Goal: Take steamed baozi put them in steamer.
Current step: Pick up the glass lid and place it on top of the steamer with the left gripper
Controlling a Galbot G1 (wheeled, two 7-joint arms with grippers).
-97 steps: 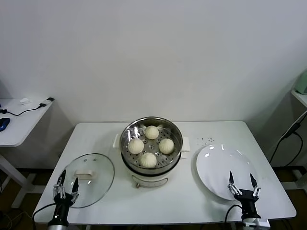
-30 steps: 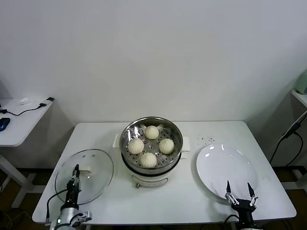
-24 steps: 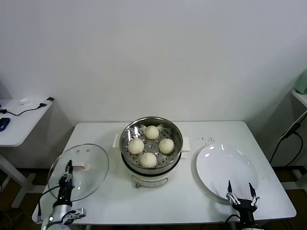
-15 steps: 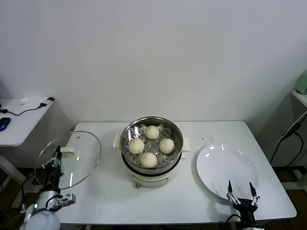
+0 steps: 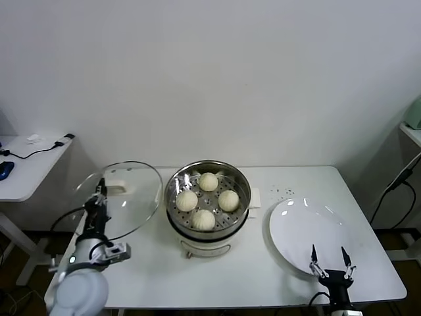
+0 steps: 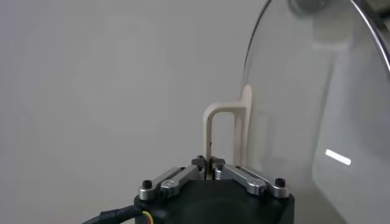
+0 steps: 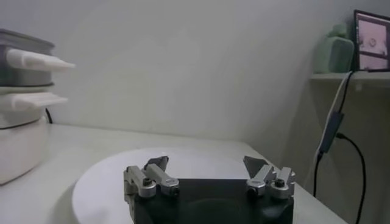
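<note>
The steel steamer [image 5: 245, 185] stands on its white base in the middle of the table, with four cream-white baozi [image 5: 204, 219] on its perforated tray. My left gripper [image 5: 100, 191] is shut on the white handle [image 6: 224, 131] of the round glass lid [image 5: 128, 201] and holds the lid tilted in the air, just left of the steamer. In the left wrist view the lid's glass [image 6: 317, 109] stands beside the handle. My right gripper [image 5: 328, 259] is open and empty at the table's front right, over the near edge of the white plate [image 5: 306, 227].
The steamer's side and handle [image 7: 24, 109] show at the edge of the right wrist view, beyond the plate [image 7: 183, 164]. A side table [image 5: 26, 164] with cables stands at far left. A cable [image 5: 395, 184] hangs at right.
My left gripper has lifted the glass lid off the table and carried it up and right, toward the steamer. The right gripper has stayed put by the plate.
</note>
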